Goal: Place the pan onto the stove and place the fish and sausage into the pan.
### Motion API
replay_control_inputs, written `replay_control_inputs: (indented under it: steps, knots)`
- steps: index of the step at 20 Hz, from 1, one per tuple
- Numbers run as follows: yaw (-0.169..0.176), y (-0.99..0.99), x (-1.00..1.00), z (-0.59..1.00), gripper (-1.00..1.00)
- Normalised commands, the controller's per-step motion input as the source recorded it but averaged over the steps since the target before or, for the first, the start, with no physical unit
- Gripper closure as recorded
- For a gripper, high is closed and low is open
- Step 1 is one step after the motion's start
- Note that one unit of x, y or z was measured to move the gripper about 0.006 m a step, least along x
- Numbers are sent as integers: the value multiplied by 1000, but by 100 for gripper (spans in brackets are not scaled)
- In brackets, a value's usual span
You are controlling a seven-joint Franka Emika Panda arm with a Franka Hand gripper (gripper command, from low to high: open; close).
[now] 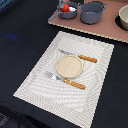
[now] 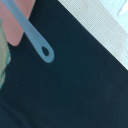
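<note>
1. Dark, near-black tabletop [image 1: 20, 45] fills the scene; nearest in the exterior view lies a striped beige placemat [image 1: 67, 92] carrying a round tan plate [image 1: 68, 65], a fork [image 1: 65, 80] and a knife [image 1: 79, 56], both with orange-brown handles.
2. Farther back sits the flat pinkish-brown rectangular stove [image 1: 102, 31]. On it, toward the exterior view's left, stands the small round grey-blue pan [image 1: 67, 11], with the glossy red sausage [image 1: 65, 7] inside and a pale piece I take to be the white fish [image 1: 73, 8] beside it.
3. Next to the pan stands a larger grey pot with two side handles [image 1: 92, 12]; a cream bowl [image 1: 123, 19] shows at the far edge.
4. I judge the task essentially finished; what is left calls only for pulling clear without nudging the pan.
5. The wrist view shows the long thin grey handle [image 2: 32, 35] with its hanging loop reaching out past the stove's corner [image 2: 20, 22] over the dark surface.
6. Neither view shows the gripper or arm, so I cannot tell whether the fingers are spread or pressed together.
</note>
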Motion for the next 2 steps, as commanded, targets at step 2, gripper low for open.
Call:
replay_control_inputs:
  steps: [2]
  knots:
    - [0, 0, 0, 0, -100]
